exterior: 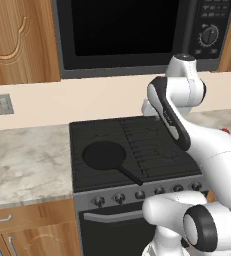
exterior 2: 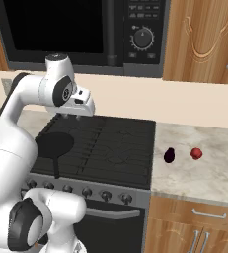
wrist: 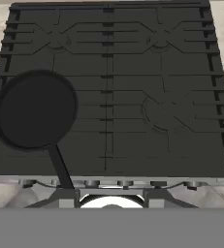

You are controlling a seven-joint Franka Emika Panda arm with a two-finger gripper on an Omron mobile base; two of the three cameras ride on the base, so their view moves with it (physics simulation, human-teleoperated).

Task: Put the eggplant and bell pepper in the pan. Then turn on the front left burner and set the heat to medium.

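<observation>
A round, matte black pan (wrist: pixel 34 110) with a long straight handle is seen on the ridged grate of the front left burner (exterior: pixel 104 156). On the veined marble counter (exterior 2: pixel 204 168) to the stove's right, the dark oval eggplant (exterior 2: pixel 170 155) and glossy red bell pepper (exterior 2: pixel 196 153) lie near each other. The gripper (exterior 2: pixel 72 116) is held open and empty above the cooktop's rear
</observation>
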